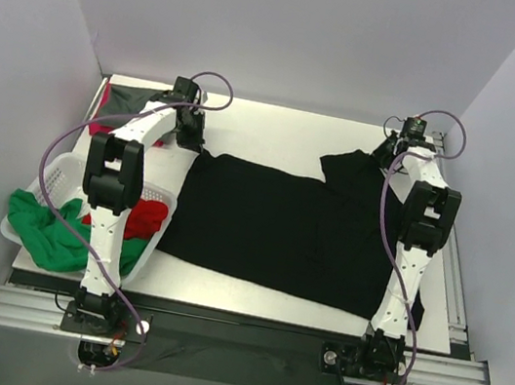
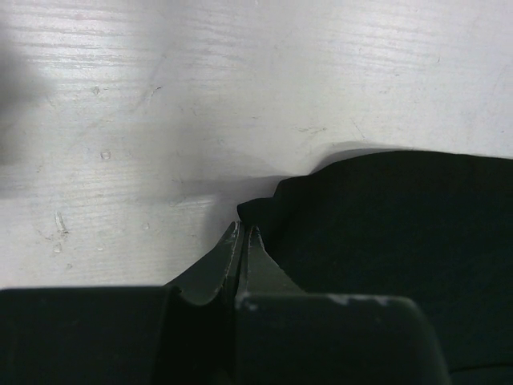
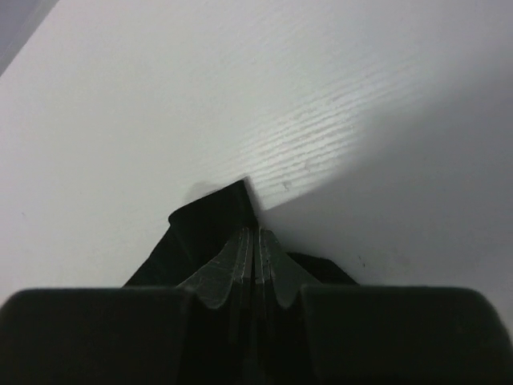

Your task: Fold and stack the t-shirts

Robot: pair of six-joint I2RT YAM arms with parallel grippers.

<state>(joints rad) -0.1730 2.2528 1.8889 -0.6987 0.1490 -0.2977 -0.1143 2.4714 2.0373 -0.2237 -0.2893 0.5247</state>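
Pinching corners of limp black t-shirt (image 1: 281, 226), left gripper (image 2: 243, 231) and right gripper (image 3: 254, 233) clamped on cloth, grained white table (image 1: 278, 127).

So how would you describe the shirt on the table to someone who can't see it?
Start at the big white table. Across its middle lies the black t-shirt. It alone is black and spread out; the green tee and red tee are bunched at the white basket on the left.
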